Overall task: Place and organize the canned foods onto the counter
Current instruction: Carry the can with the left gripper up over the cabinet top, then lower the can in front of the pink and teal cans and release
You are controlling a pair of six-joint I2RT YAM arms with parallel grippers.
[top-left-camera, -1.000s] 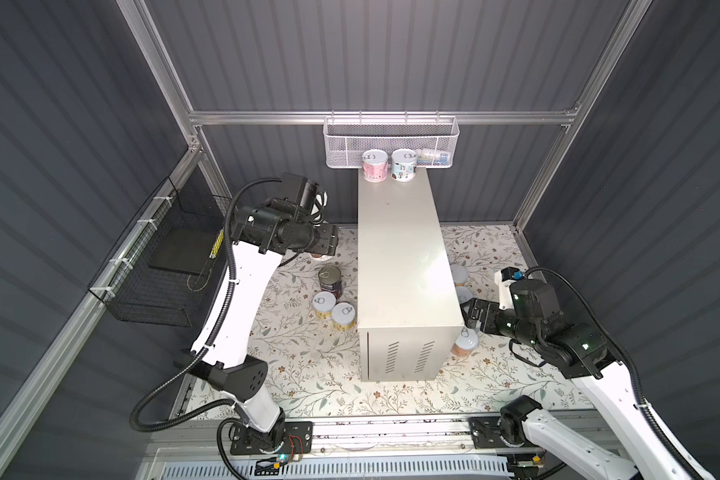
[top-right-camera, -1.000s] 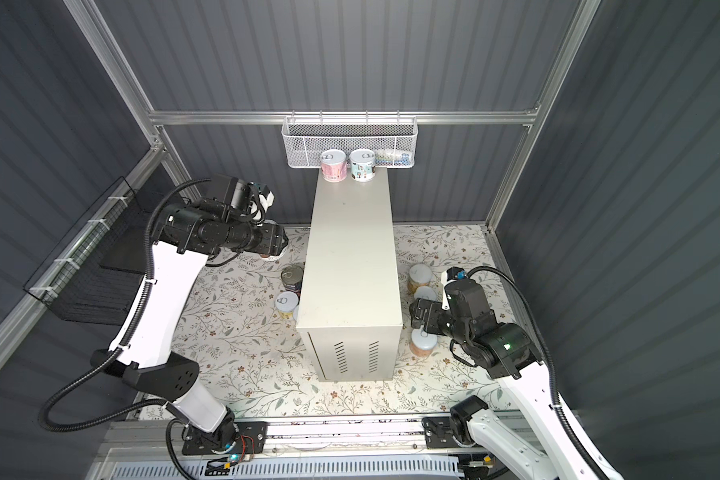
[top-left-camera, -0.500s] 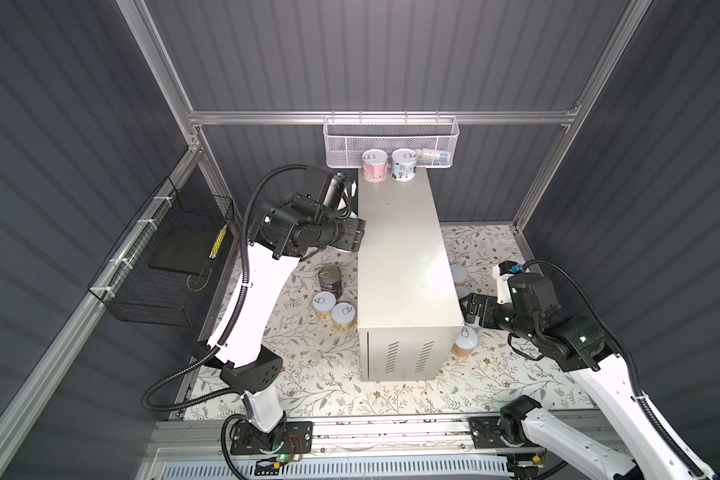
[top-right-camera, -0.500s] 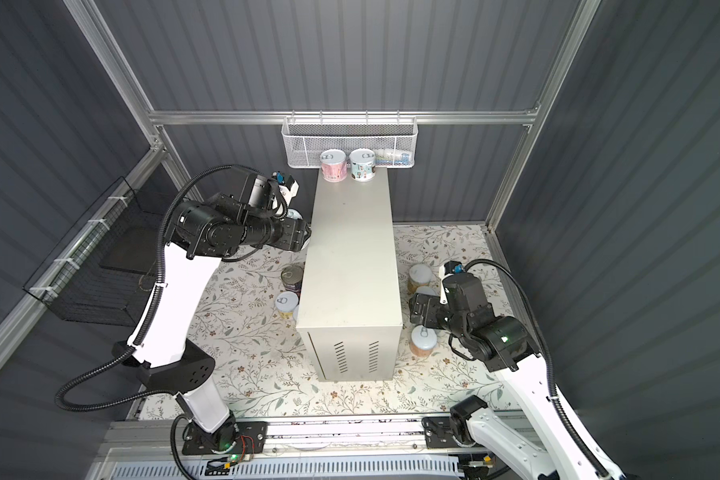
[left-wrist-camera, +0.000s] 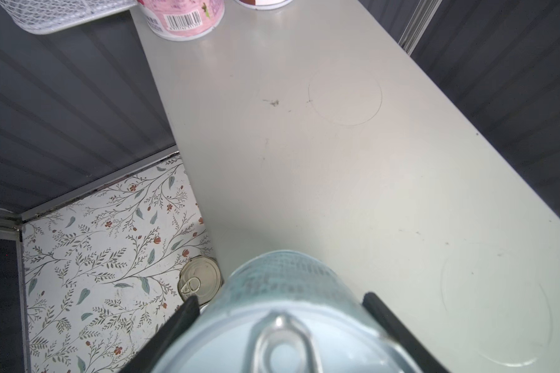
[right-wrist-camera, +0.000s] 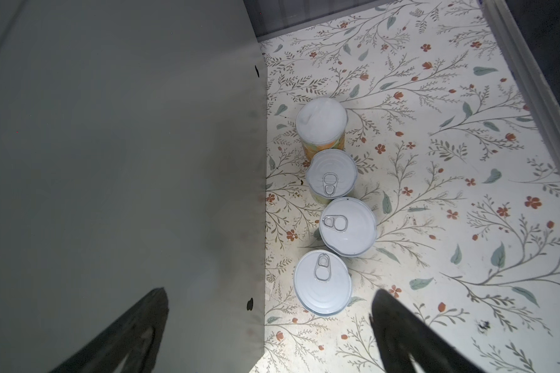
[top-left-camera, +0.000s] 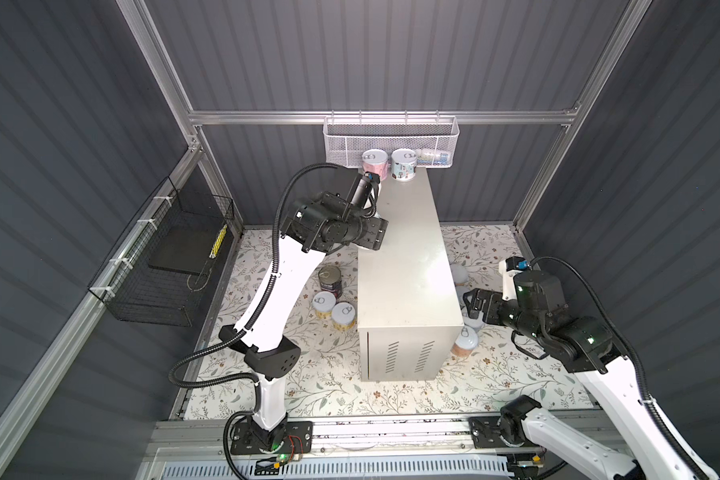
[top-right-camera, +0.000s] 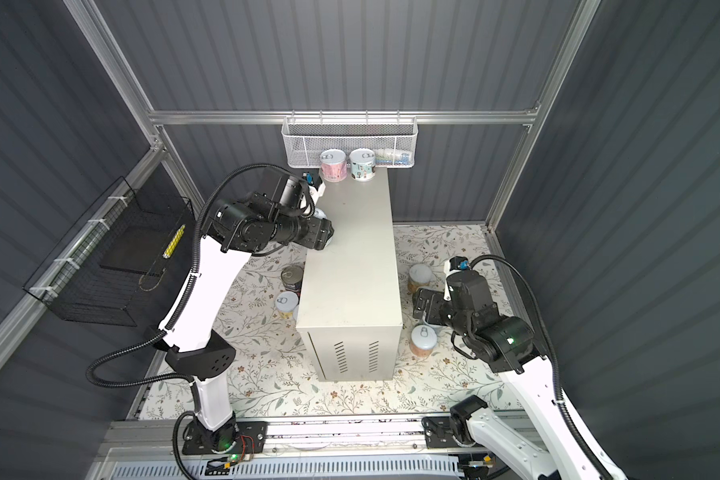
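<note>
My left gripper (left-wrist-camera: 280, 306) is shut on a pale blue-labelled can (left-wrist-camera: 282, 326) with a pull-tab lid, held over the left edge of the cream counter (top-left-camera: 404, 257). At the counter's far end stand a pink can (top-left-camera: 375, 164) and a teal-and-white can (top-left-camera: 405, 165). A dark can (top-left-camera: 329, 280) and two small tins (top-left-camera: 324, 304) stand on the floor to the counter's left. Right of the counter, my right gripper (right-wrist-camera: 269, 297) hangs open over the floor beside a row of several tins, closest to the near tin (right-wrist-camera: 322, 282).
A white mesh basket (top-left-camera: 391, 141) hangs on the back rail just behind the counter's far end. A black wire basket (top-left-camera: 163, 266) is fixed to the left wall. The floor is a floral mat (top-left-camera: 329, 382). Dark panels close in all sides.
My left arm has swung right and toward the counter, bringing the held can from over the floor to the counter's left edge. The right arm has barely shifted.
</note>
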